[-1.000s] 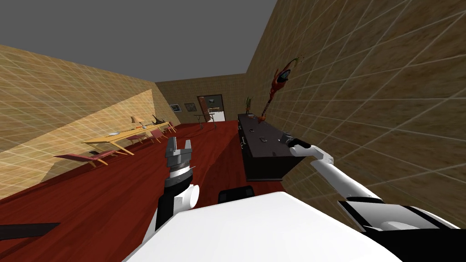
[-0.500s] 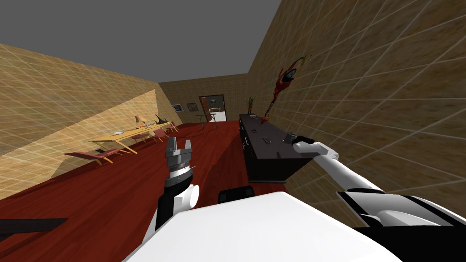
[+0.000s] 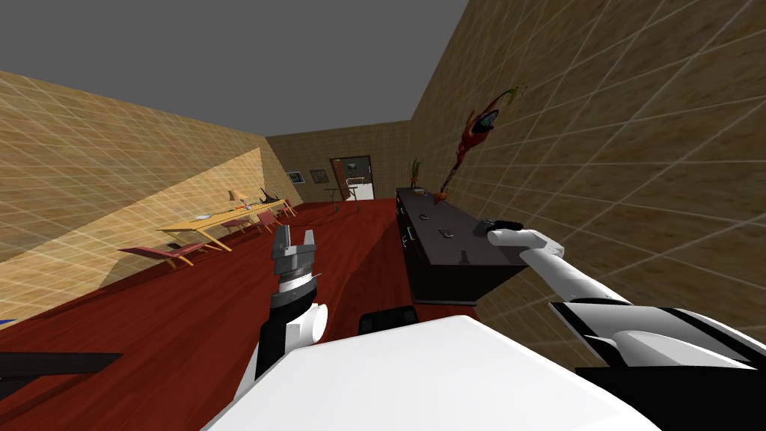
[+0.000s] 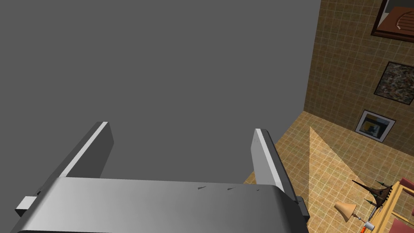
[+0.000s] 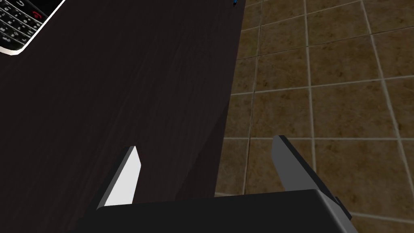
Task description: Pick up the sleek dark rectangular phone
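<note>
A dark phone (image 5: pixel 19 25) with a keypad and a light rim lies flat on the dark sideboard top (image 5: pixel 121 93); only one corner of it is in the right wrist view. The head view has it as a small dark slab (image 3: pixel 446 232) in the middle of the sideboard (image 3: pixel 441 280). My right gripper (image 5: pixel 206 162) hangs open over the sideboard's wall-side edge, apart from the phone, with nothing between its fingers. In the head view it (image 3: pixel 497 224) sits at the end of my outstretched right arm. My left gripper (image 3: pixel 293 251) is raised over the floor, open (image 4: pixel 182 137) and empty.
Other small objects (image 3: pixel 423 217) lie on the sideboard, one near its front end (image 3: pixel 464 261), with a plant (image 3: pixel 412 173) at its far end. A tiled wall (image 5: pixel 323 81) runs right behind it. A long yellow table (image 3: pixel 217 221) with red chairs stands across the red floor.
My view has swung slightly, shifting the whole picture. My right gripper has moved across the sideboard top toward the wall side. The left arm has stayed put.
</note>
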{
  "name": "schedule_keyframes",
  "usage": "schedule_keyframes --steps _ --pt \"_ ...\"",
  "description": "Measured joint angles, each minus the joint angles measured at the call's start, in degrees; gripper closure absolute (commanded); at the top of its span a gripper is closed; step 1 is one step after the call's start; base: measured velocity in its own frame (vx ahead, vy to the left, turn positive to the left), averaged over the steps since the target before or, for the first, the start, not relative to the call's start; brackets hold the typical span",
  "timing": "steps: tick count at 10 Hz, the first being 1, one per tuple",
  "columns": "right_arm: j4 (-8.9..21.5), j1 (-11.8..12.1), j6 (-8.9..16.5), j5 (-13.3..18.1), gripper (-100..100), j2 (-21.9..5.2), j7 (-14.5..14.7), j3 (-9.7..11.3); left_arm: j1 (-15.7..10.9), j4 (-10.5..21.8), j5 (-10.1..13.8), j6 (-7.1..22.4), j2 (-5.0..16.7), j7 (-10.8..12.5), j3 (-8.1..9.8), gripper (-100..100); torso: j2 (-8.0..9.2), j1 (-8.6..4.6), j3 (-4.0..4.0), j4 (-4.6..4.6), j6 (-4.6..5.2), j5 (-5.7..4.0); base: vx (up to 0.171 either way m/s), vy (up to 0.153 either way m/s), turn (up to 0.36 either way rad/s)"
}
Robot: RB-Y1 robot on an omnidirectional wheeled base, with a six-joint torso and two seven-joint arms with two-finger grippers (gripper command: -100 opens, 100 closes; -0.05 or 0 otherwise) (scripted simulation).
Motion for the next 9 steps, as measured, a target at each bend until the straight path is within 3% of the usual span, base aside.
schedule_keyframes --steps 5,7,9 --pt "7.78 -4.26 7.21 -3.82 -100 -2.88 -1.57 -0.25 0.00 0.00 0.00 0.00 0.00 0.00 0.00 0 0.15 -0.17 0.08 0.03 0.02 -0.05 0.051 0.042 0.031" --pt "8.55 -4.55 9.96 -4.40 -100 -3.35 -2.37 -0.59 0.00 0.00 0.00 0.00 0.00 0.00 0.01 0 0.16 -0.20 0.08 0.02 0.04 -0.05 0.050 0.022 0.018" --pt "11.40 -6.04 12.85 -6.02 -100 -4.32 -2.99 -0.89 0.00 0.00 0.00 0.00 0.00 0.00 0.01 0 0.06 -0.19 0.02 0.00 0.02 -0.06 0.049 0.024 0.021"
